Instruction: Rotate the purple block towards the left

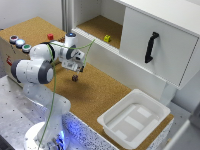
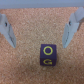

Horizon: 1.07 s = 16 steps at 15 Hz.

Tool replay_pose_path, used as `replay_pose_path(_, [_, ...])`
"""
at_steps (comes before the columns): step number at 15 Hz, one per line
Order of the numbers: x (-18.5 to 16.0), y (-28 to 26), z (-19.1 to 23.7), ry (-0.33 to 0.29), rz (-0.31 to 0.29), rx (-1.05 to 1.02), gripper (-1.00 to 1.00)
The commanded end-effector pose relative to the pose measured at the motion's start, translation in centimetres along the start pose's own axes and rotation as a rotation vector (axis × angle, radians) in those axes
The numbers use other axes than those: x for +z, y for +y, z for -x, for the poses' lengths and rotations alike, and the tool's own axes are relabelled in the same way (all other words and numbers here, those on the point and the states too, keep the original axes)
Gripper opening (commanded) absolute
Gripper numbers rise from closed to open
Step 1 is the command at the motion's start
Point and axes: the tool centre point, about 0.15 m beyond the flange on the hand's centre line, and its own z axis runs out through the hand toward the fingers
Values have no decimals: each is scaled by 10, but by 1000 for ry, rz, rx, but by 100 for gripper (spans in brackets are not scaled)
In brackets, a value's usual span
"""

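Observation:
The purple block [image 1: 75, 78] is a tiny dark cube on the cork tabletop, just below my gripper [image 1: 78, 69] in the exterior view. In the wrist view the block [image 2: 47, 55] is dark purple with yellow ring markings and lies between and slightly past my two grey fingers [image 2: 6, 30]. The gripper [image 2: 39, 31] is open and holds nothing. It hovers just above the block without touching it.
A small red block [image 1: 50, 36] sits on the cork at the back. A small yellow block [image 1: 107, 38] lies inside the open cabinet shelf. A white tray [image 1: 134, 118] stands at the exterior view's right front. Three coloured buttons [image 1: 19, 43] sit at the left edge.

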Motion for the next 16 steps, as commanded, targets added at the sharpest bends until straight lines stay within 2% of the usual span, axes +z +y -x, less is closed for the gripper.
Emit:
replay_pose_path(1, [49,1,-10,12,-51,-6,100])
replay_pose_path(9, [81,13,-18,-15,-79,0,100])
replay_pose_path(10, [85,14,-14,-23,-73,11,-100])
replay_pose_path(16, [77,17,-6,-25,-52,54,-100])
